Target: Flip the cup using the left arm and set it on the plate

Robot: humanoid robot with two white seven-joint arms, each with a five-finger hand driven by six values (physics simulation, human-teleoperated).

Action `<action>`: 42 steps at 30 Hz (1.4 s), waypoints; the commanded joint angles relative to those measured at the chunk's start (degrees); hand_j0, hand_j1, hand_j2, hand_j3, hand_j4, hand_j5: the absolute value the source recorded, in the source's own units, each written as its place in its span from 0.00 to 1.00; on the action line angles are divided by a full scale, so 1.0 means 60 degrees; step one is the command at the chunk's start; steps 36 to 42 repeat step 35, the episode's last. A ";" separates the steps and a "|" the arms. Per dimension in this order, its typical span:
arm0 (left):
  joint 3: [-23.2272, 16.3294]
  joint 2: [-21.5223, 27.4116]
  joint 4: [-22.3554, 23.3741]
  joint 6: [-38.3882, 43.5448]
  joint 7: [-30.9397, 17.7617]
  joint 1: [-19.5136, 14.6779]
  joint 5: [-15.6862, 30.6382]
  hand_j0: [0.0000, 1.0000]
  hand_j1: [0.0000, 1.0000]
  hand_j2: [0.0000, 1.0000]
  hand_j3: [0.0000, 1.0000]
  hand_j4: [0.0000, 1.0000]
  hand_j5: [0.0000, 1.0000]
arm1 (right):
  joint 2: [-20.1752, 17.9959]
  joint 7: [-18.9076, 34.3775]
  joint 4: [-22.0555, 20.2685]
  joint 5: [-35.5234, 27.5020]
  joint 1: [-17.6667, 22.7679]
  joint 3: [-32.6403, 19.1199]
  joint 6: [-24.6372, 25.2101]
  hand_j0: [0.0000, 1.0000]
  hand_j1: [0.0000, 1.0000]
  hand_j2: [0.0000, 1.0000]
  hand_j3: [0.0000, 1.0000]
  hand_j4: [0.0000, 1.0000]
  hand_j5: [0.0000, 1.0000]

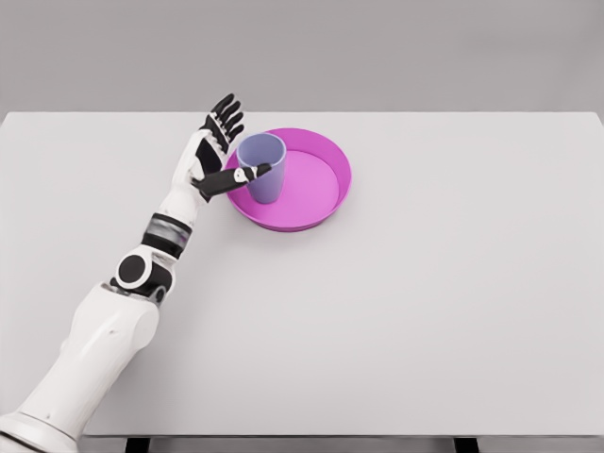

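The light purple plastic cup (261, 166) stands upright, mouth up, at the 9 o'clock side of the round pink plate (321, 212). The left hand (219, 151) has spread fingers; its thumb hides some cup wall.

Bright, even, diffuse overhead light, clean simulator render, faint soft shadow under the arm at lower left, no glare, sharp throughout, edges undistorted.

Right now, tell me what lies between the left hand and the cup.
Nothing: in the head view the left hand is open beside the cup, its thumb against the cup's side.
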 commanded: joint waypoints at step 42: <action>0.0016 0.5865 -0.2058 -0.0849 0.0071 -0.0308 -0.5275 1.00 1.00 1.00 1.00 1.00 1.00 | 0.0000 0.0002 0.0000 0.0000 0.0000 0.0000 0.0000 1.00 1.00 1.00 1.00 1.00 1.00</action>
